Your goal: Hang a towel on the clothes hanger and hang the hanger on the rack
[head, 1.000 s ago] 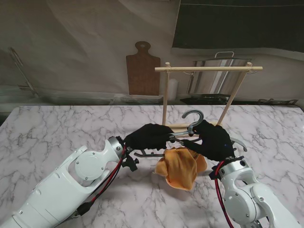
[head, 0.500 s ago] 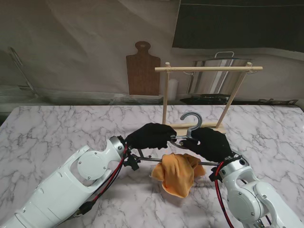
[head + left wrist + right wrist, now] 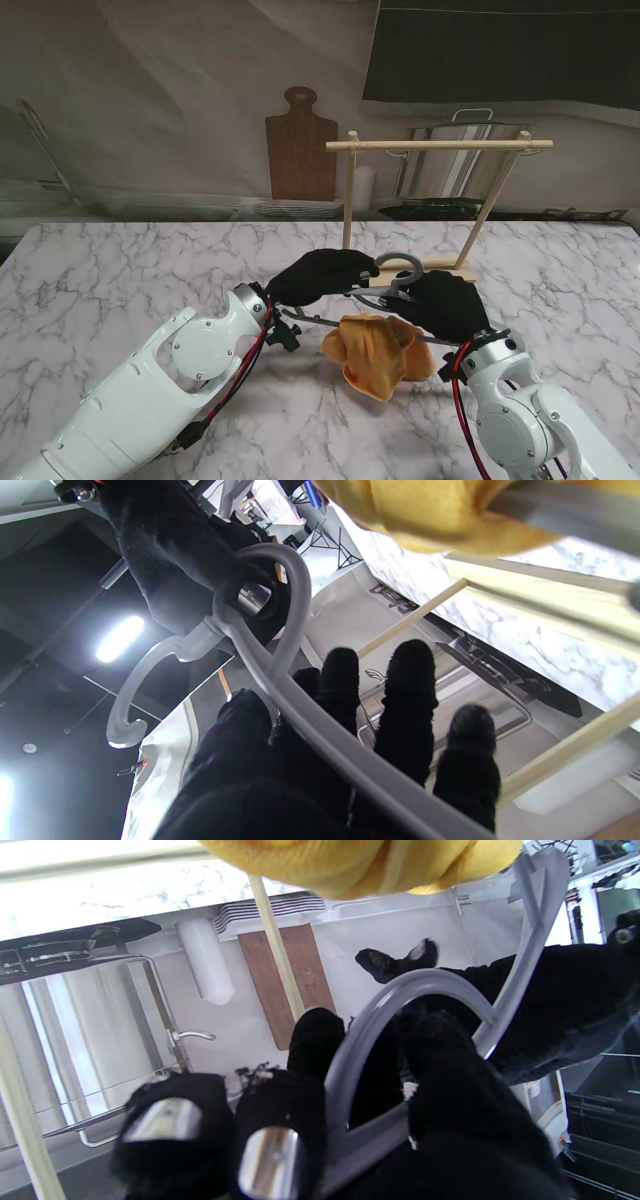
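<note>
A grey plastic hanger is held above the table between both black-gloved hands. My left hand is opening around its left shoulder, and my right hand is closed on it beside the hook. An orange towel hangs bunched over the hanger's lower bar, clear of the table. The wooden rack stands just behind the hook. In the left wrist view the hanger runs across my fingers. In the right wrist view the inner part of the hanger's body curves over my fingers, with the towel hanging from the bar.
A wooden cutting board leans on the back wall to the left of the rack. A metal pot sits behind the rack. The marble table stretches to both sides of my arms.
Both hands have tipped the hanger's hook over toward the rack, so it now lies flatter. The towel has swung slightly.
</note>
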Controlling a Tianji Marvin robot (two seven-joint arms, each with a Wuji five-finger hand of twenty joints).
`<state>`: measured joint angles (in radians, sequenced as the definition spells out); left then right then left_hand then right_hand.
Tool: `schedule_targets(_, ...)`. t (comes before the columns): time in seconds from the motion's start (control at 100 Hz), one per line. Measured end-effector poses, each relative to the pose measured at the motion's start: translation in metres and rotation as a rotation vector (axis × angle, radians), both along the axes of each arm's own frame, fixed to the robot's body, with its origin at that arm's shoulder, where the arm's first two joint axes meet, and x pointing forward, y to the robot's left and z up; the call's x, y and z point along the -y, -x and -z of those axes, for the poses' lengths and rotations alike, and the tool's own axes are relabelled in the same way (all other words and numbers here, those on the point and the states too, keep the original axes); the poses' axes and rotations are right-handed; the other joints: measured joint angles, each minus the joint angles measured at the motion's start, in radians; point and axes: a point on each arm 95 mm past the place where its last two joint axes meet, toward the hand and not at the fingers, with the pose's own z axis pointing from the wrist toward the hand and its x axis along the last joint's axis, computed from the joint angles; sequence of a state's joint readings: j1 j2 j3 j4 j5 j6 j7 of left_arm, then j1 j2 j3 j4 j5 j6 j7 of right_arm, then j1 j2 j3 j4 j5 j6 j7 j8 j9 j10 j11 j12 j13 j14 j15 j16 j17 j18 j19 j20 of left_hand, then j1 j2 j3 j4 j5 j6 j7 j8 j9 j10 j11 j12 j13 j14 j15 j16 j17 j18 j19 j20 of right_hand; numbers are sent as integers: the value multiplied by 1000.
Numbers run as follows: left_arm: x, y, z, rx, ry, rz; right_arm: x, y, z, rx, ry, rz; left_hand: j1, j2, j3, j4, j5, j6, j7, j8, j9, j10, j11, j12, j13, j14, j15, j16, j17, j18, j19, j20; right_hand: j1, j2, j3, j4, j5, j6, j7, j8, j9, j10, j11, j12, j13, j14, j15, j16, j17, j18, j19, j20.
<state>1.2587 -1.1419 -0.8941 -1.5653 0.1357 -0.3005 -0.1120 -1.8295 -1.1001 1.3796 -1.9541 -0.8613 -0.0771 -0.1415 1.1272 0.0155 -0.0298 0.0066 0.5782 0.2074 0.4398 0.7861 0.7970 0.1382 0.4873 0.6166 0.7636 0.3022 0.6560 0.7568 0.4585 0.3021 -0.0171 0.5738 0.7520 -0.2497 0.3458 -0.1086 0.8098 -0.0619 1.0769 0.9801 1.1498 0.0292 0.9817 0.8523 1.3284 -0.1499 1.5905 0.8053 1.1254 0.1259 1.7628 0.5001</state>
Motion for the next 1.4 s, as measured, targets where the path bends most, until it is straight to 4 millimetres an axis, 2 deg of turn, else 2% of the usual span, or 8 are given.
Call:
schedule_targets(0.05,0,0,0,7,-2,-6,1,0,1,-9,-7,18,-19,0,0,0,-4,-2,-44,-13,-85,21,-116,-88,-83,0,-132,-66,-117,14,1,0,0,0,9,0,14,0,-1,-9,2,0,0,0,0,0,9,5,2,-1,10,0)
schedule_targets(0.16,-2,-1,-1,18,6,-21,2,1,2,-15,-18,41,-33,0,0,0,-27,-3,-95,-19,-228,44,-252,-203,-222,1,-294,-171,-287,14,9,-34,0,0,14,0,23,5,-14,-11,6,-1,0,0,1,0,12,16,5,-1,19,0)
schedule_targets(0.32,-7,-2,-4,62,17,-79,5,2,3,-9,-23,77,-44,0,0,0,-45,-3,-136,-26,-293,57,-320,-273,-310,-3,-393,-256,-380,10,14,-75,0,0,14,0,32,5,-23,-12,16,-2,0,-1,11,0,14,17,10,-1,22,2)
schedule_targets(0.43,-12,0,-10,74,41,-104,9,3,3,-8,-16,109,-48,0,0,0,-45,-3,-150,-33,-293,59,-329,-276,-319,-3,-410,-276,-383,42,14,-85,7,0,14,0,32,5,-24,-20,16,-2,0,-2,11,0,14,17,10,-1,23,3)
schedule_targets(0.62,-22,4,-23,161,5,-138,20,3,-1,15,-2,161,-59,0,0,0,-43,-3,-151,-33,-272,60,-331,-276,-317,-4,-414,-279,-393,51,14,-86,7,0,14,0,33,12,-25,-20,16,-2,0,-4,11,0,15,17,10,-1,24,3)
schedule_targets(0.84,-57,1,-34,221,-46,-220,43,3,-11,59,39,250,-71,0,0,0,-19,-3,-150,-33,-190,56,-305,-259,-285,-4,-409,-279,-391,61,14,-85,7,0,12,0,35,12,-34,-20,16,-2,0,-15,11,0,15,17,10,-1,24,3)
schedule_targets(1.14,-96,-1,-20,192,-78,-313,70,-6,-29,90,110,350,-74,0,0,0,24,-4,-148,-33,-130,48,-279,-216,-228,-5,-381,-253,-367,70,15,-23,9,0,-1,0,37,12,-35,-19,18,-2,0,-49,11,1,13,17,10,9,24,3)
schedule_targets(1.4,-116,-3,1,152,-145,-349,78,-35,-48,95,141,419,-74,0,0,0,28,-4,-137,-33,-118,48,-265,-212,-215,-5,-371,-247,-356,72,15,-19,20,0,-14,0,55,24,-60,-19,37,-2,-18,-65,14,13,11,17,10,25,24,3)
